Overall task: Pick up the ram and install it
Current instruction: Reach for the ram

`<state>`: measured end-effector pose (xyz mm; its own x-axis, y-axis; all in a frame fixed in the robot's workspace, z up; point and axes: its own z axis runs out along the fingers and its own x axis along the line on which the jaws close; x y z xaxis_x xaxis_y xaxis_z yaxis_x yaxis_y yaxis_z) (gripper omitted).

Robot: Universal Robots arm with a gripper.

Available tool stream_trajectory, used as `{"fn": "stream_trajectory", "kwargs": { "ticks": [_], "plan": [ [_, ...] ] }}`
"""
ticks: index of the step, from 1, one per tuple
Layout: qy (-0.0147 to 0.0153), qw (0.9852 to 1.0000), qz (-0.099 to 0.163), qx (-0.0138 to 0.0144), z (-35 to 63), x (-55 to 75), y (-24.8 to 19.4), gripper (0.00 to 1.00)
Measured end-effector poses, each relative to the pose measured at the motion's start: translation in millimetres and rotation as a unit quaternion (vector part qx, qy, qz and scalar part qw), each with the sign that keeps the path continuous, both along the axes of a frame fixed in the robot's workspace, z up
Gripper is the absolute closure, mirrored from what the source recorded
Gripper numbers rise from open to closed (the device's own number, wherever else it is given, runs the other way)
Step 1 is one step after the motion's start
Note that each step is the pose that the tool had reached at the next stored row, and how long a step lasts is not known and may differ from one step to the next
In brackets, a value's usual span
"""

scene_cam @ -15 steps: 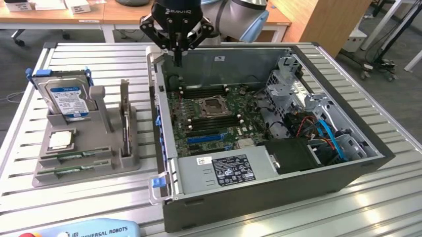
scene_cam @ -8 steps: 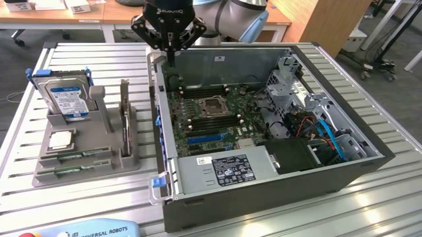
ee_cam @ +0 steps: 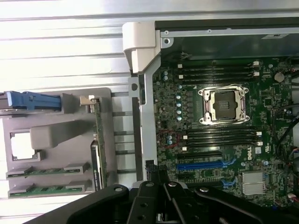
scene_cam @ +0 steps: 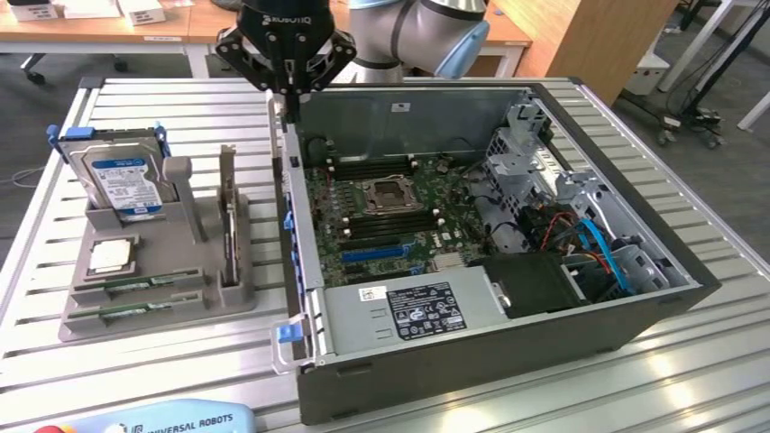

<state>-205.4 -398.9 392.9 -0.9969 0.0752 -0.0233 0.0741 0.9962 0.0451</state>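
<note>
Two slim green ram sticks [scene_cam: 132, 285] lie nine-to-three in the grey tray [scene_cam: 78, 327], at seven o'clock in the exterior view from the black claw [scene_cam: 288, 106], fingers together, empty.

Eyes on the ram now: two slim green sticks, both parked in the grey holder [scene_cam: 223, 302]. The outer ram stick [scene_cam: 130, 312] sits in the long slot right along the holder's front edge. The inner ram stick [scene_cam: 137, 284] sits in the next slot in, parallel and just beside it. Each is a long, narrow green board running lengthwise across the holder, with grey tabs covering parts of it. Flat or on edge, I can't tell. Both are seated level in their slots
</note>
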Motion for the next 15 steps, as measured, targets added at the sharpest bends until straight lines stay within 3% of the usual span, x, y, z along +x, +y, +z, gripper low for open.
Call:
{"fn": "stream_trajectory", "kwargs": {
  "ticks": [15],
  "plan": [
    [0.0000, 1.0000, 0.000, 0.0000, -0.2, -35.4, 0.0, 0.90]
  ]
}}
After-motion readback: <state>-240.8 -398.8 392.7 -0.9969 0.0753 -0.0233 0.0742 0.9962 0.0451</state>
